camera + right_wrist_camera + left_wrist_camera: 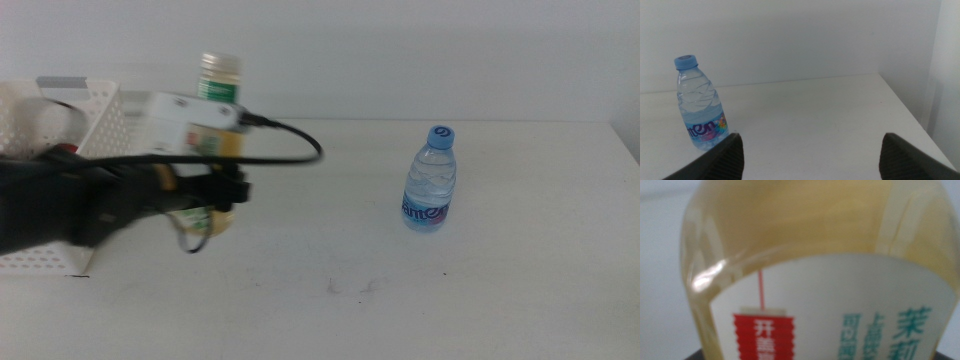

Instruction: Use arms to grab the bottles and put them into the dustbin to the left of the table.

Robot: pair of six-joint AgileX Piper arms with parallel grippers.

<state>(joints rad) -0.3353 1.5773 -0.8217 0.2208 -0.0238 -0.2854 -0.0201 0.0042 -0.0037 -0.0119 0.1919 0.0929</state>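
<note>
The yellowish tea bottle with its white cap is held upright off the table just right of the dustbin, and my left gripper is shut on its lower body. The bottle's yellow body and white label fill the left wrist view at close range. A small clear water bottle with a blue cap stands alone on the table's right half. In the right wrist view the water bottle stands ahead and off to one side of my open right gripper, well apart from it. The right arm is outside the middle view.
The white perforated dustbin sits at the table's left edge, partly hidden behind my left arm. A black cable loops off the left wrist. Small scuff marks dot the white table.
</note>
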